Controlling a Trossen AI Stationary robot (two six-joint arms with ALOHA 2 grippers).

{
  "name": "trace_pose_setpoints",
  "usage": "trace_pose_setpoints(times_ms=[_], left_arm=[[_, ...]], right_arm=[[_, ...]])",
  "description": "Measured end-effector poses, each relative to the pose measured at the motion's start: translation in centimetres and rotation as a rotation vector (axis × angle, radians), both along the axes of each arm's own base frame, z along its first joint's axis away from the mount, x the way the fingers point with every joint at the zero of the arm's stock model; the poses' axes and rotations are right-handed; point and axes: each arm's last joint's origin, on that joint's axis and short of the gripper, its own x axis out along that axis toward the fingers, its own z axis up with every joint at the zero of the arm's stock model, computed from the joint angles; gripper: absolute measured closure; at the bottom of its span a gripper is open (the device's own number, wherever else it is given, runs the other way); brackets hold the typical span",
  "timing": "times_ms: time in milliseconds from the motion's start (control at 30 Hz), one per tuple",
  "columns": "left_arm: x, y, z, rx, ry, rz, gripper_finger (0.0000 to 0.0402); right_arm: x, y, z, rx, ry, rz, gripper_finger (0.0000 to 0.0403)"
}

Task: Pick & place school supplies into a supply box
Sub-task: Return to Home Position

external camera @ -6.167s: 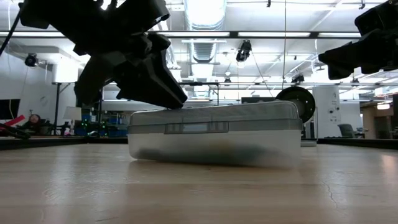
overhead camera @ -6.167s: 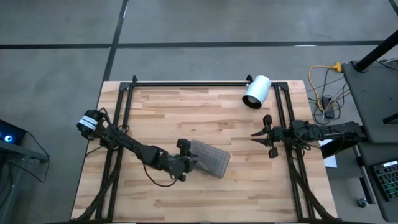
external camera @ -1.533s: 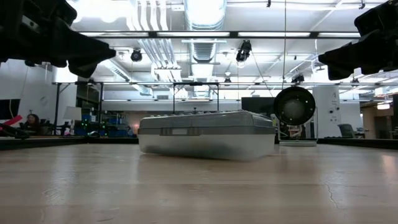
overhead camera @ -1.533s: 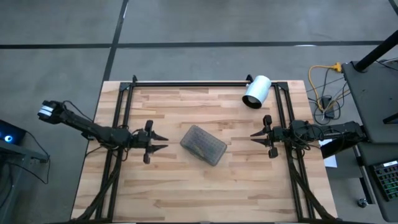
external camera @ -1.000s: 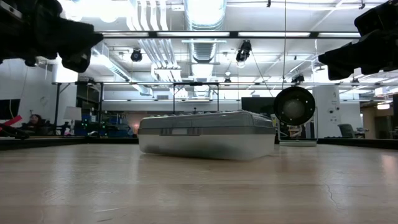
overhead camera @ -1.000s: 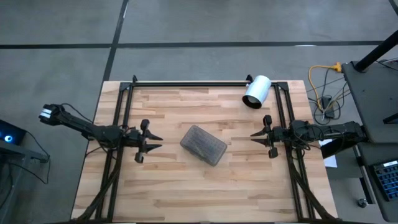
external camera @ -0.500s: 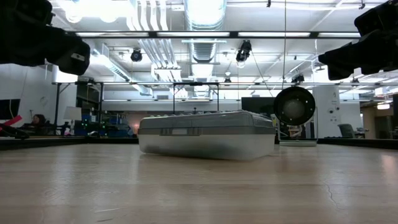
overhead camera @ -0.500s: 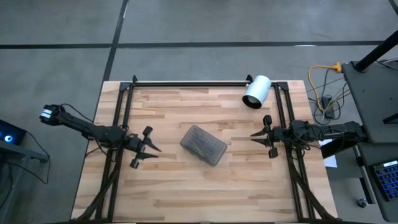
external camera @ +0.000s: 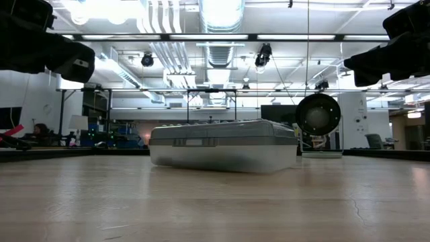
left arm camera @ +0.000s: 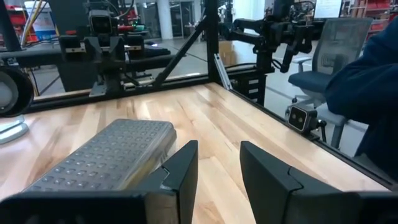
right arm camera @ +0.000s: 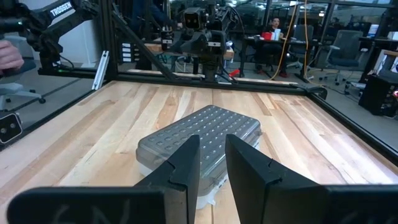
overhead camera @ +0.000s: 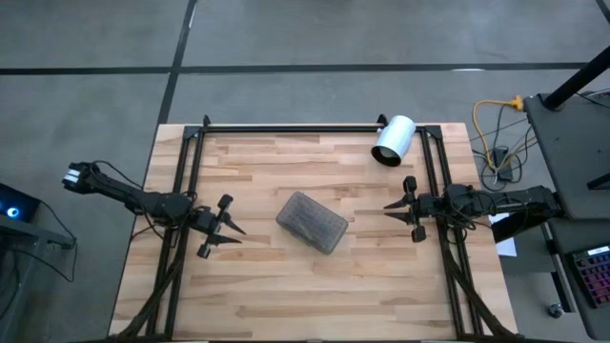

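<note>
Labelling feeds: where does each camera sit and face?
High: above the table, straight down; left gripper and right gripper flank the supply box.
Low: table height, level toward the box; both grippers at upper corners.
Left wrist: past its own fingers toward the box.
Right wrist: likewise, from the opposite side.
Shared: all show the box.

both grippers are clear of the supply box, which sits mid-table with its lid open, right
No: the supply box has its lid shut, as the low view shows. It does sit mid-table, with the left gripper and right gripper both clear of it.
</note>
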Motion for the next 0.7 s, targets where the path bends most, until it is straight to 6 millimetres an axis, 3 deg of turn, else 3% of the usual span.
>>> trace_pose_setpoints(times_ms=[700], left_arm=[[0.37,-0.11,-0.75,0.02,0.066,0.0,0.0297]], right_arm=[[0.0,0.0,-0.01,0.0,0.0,0.0,0.0335]])
